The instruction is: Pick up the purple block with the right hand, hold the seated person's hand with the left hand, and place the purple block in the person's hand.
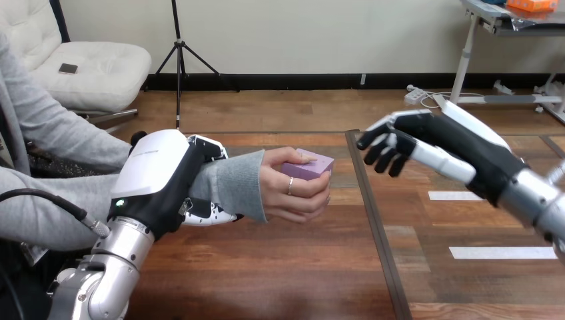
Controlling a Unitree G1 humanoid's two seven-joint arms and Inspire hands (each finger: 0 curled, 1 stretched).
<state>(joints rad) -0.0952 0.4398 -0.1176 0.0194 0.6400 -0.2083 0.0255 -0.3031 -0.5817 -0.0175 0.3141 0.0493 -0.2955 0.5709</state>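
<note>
The purple block (308, 165) lies in the person's hand (293, 187), whose fingers are closed around it above the wooden table. My left hand (166, 177) is curled round the person's forearm (230, 183) just behind the wrist, over the grey sleeve. My right hand (426, 143) hovers to the right of the block, a short gap away, its fingers relaxed and holding nothing.
The wooden table (266, 267) has a dark seam (373, 213) running front to back right of the person's hand. Two white tape strips (500, 252) lie on the right part of the table. The person's other arm enters from the left edge.
</note>
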